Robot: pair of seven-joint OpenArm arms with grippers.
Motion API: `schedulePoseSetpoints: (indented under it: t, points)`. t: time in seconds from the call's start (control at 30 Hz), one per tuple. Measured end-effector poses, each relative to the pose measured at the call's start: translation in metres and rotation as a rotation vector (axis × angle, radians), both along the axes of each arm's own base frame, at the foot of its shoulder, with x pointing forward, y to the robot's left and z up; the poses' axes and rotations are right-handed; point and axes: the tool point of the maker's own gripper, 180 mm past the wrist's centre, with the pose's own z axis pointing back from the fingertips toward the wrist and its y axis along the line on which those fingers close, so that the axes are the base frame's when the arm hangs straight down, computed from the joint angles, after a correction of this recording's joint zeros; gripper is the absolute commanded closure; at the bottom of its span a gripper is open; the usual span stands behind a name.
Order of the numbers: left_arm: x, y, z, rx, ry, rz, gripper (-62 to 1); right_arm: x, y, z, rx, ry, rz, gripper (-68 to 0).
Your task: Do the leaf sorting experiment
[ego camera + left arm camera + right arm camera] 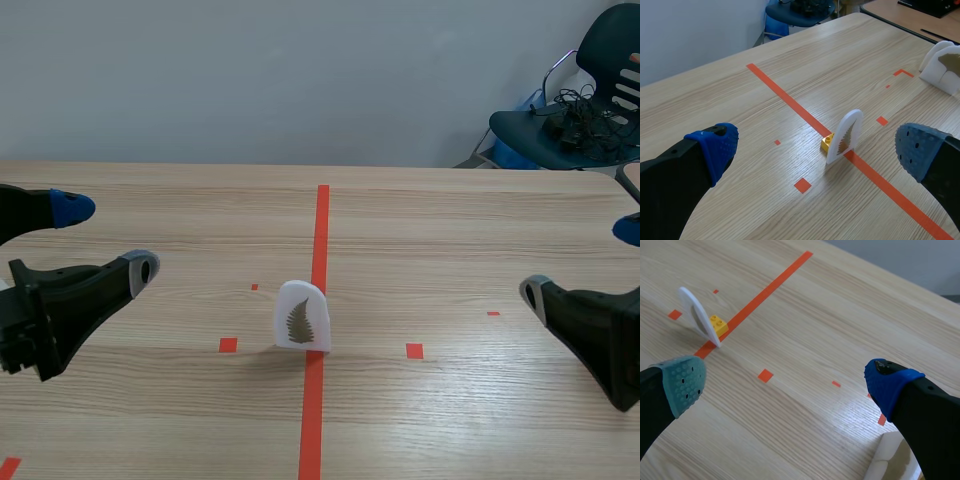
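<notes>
pincers [817, 145] [786, 380] spread; leaf card [302, 318] upright, tip up

Left claw [107, 238], right claw [582, 261]: thick black fingers [60, 300], dotted blue and grey-green pads [682, 385].

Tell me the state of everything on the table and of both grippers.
White arched card printed with a fern leaf: upright on the red tape line.
Small yellow plastic brick: lying against the card's back.
Left gripper: open, empty.
Right gripper: open, empty.
</notes>
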Motion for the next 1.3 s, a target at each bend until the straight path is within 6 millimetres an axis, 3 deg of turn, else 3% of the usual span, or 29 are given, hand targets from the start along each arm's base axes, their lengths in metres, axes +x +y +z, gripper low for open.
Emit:
schedulePoseSetpoints:
  t: [0.13,0.37,0.53,0.6,0.7,0.87,1.0,1.1,1.23,1.3]
  points:
    - [0.0,0.0,-0.002,0.005,0.006,-0.001,-62.3,0.004,0.003,0.011,0.03,-0.05,0.007,-67.9]
    - [-0.003,-0.003,-0.007,0.016,0.023,-0.012,-62.3,0.004,0.005,0.011,0.038,-0.051,0.014,-67.9]
    - [-0.004,-0.002,-0.027,0.14,0.03,-0.001,-62.3,0.004,0.005,0.01,0.038,-0.05,0.013,-67.9]
    - [-0.009,-0.014,-0.034,0.128,0.026,-0.034,-62.3,0.004,0.005,0.01,0.038,-0.05,0.013,-67.9]
    - [-0.013,-0.029,-0.061,0.118,0.058,-0.069,-62.3,0.004,0.005,0.01,0.037,-0.05,0.013,-67.9]
    - [-0.001,-0.034,-0.12,0.164,0.116,-0.074,-62.3,0.004,0.005,0.01,0.038,-0.05,0.013,-67.9]
    - [0.012,-0.054,-0.148,0.166,0.133,-0.117,-62.3,0.004,0.005,0.01,0.037,-0.05,0.013,-67.9]
    - [0.018,-0.079,-0.156,0.15,0.13,-0.167,-62.3,0.003,0.005,0.01,0.037,-0.049,0.013,-67.9]
    - [0.023,-0.113,-0.156,0.13,0.112,-0.212,-62.3,0.003,0.005,0.01,0.037,-0.049,0.013,-67.9]
    - [0.025,-0.126,-0.151,0.117,0.083,-0.223,-56.6,0.003,0.005,0.009,0.035,-0.046,0.013,-67.9]
